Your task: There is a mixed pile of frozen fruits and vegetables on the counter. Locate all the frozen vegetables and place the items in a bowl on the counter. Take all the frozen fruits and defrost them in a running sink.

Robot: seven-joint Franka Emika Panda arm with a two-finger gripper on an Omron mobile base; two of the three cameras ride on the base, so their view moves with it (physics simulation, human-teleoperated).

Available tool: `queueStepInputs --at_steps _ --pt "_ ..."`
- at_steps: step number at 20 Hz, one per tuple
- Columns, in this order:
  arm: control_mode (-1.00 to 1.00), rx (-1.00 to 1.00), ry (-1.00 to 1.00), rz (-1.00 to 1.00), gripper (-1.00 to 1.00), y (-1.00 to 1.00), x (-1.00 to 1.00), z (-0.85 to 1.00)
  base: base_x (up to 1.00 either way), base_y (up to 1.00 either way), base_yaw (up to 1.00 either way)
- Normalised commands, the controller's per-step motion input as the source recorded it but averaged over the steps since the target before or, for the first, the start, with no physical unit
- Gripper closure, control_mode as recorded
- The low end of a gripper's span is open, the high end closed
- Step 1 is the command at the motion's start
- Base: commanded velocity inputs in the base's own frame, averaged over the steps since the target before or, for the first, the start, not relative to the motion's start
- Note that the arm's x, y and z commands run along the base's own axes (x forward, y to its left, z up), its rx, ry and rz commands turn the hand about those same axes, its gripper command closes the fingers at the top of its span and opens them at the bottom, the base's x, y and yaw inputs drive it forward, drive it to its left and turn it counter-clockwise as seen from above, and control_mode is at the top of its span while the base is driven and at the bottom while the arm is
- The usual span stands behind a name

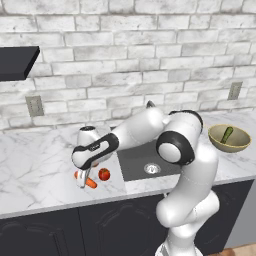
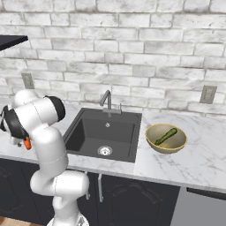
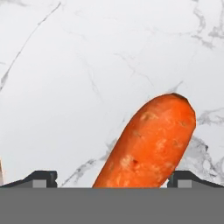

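An orange carrot (image 3: 151, 140) lies on the white marble counter (image 1: 35, 165) left of the black sink (image 1: 135, 160). My gripper (image 3: 116, 178) is open and low over it, with one dark fingertip (image 3: 43, 178) on each side of its thick end. In the left base view the gripper (image 1: 82, 181) points down at the carrot (image 1: 91, 183). A shiny red fruit (image 1: 104, 174) sits just to the right of it. The tan bowl (image 1: 240, 147) stands right of the sink and holds the dark green stick (image 1: 227, 134). The right base view shows the same bowl (image 2: 166, 150), stick (image 2: 165, 137) and sink (image 2: 88, 132).
A curved grey faucet (image 2: 107, 101) stands behind the sink against the brick wall. A dark shelf (image 1: 17, 60) juts out high on the left. My own arm (image 2: 42, 128) hides most of the counter's left part in the right base view.
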Motion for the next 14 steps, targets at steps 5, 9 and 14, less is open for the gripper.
queueStepInputs --at_steps 5,9,14 --pt "-1.00 0.00 0.00 0.00 -1.00 0.07 0.10 -0.22 0.00 0.00 0.00" --pt "-1.00 0.00 0.00 0.00 1.00 0.07 0.04 -0.30 0.00 0.00 0.00" --pt "-1.00 -0.05 0.00 0.00 1.00 0.07 -0.01 -0.29 0.00 0.00 0.00"
